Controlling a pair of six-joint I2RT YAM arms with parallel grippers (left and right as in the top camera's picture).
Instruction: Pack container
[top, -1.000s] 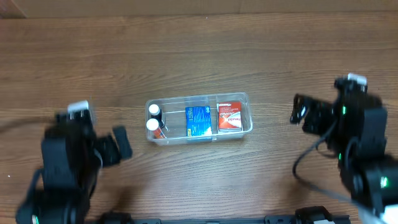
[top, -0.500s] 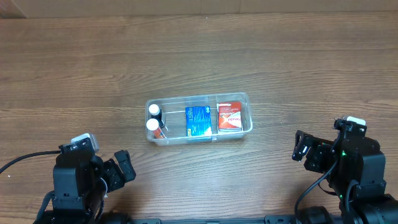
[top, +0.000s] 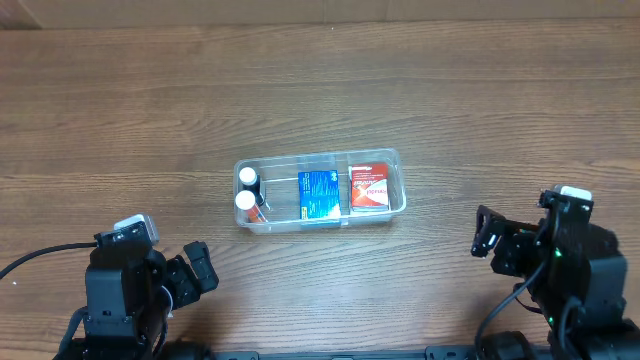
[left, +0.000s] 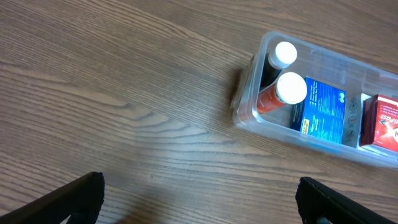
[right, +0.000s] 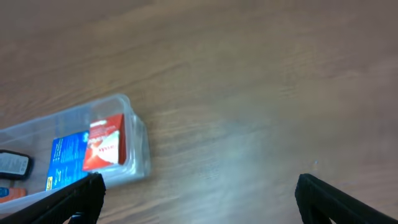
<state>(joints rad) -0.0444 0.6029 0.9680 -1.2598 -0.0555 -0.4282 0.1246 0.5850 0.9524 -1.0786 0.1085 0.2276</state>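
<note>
The clear plastic container (top: 393, 160) lies mid-table. It holds two white-capped bottles (top: 247, 189) at its left end, a blue packet (top: 318, 195) in the middle and a red packet (top: 369, 187) at the right. It also shows in the left wrist view (left: 249, 106) and in the right wrist view (right: 142, 149). My left gripper (top: 195, 267) is open and empty at the near left, well short of the container. My right gripper (top: 487, 240) is open and empty at the near right. Both pairs of fingertips show wide apart over bare wood (left: 199, 199) (right: 199, 196).
The table is brown wood (top: 320, 90). Nothing else lies on it. The arm bases stand at the near edge on both sides.
Both arms have drawn back toward the near edge and lowered from one second ago. In the last half second they have barely moved. The container and its contents have not moved.
</note>
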